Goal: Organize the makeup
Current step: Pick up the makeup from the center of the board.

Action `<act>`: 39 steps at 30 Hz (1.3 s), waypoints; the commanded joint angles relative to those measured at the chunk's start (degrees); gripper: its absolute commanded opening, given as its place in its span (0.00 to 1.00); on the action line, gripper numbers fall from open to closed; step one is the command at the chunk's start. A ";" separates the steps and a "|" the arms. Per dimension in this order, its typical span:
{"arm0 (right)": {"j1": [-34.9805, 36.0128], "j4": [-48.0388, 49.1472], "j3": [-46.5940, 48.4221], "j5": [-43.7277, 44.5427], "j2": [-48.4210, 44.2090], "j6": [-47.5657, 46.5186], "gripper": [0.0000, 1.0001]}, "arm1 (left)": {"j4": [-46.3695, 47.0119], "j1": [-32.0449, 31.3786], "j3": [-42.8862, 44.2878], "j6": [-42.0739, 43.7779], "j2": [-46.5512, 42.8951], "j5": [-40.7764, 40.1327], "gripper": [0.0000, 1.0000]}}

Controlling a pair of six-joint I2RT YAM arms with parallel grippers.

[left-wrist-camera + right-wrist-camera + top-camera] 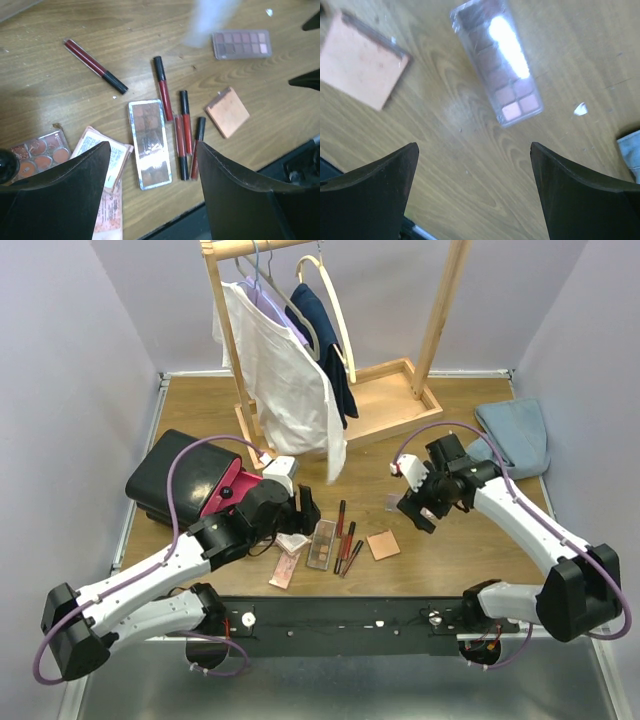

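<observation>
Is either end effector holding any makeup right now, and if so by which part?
Nothing is held. The left end effector and right end effector both stand open above the makeup lying on the table.

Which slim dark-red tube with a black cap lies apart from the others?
The dark-red tube at the upper left of the left wrist view: it lies alone; the other four tubes cluster beside the clear rectangular palette.

Wooden table [200,410] under scattered makeup [322,545], black case [182,478], blue cloth [515,435] (perhaps folded), garment rack [388,392]
</observation>
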 commanded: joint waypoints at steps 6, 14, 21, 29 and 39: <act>-1.36 18.93 0.75 -5.05 -8.04 17.86 1.00 | 6.79 -0.39 4.61 -5.84 10.87 -12.52 0.70; -4.35 18.23 4.53 -26.06 -3.39 18.48 0.93 | 6.09 -0.48 8.57 -11.91 22.84 -20.26 0.59; -6.82 21.05 -0.30 -29.32 -4.43 17.51 0.91 | 1.43 0.04 14.54 -18.33 34.60 -27.65 0.45; -7.34 21.58 -2.50 -30.81 -6.29 17.87 0.91 | 3.09 2.94 17.89 -20.97 44.11 -23.87 0.42; -7.34 20.78 -2.15 -31.70 -5.32 17.87 0.91 | 4.24 4.61 17.72 -21.94 49.47 -21.85 0.43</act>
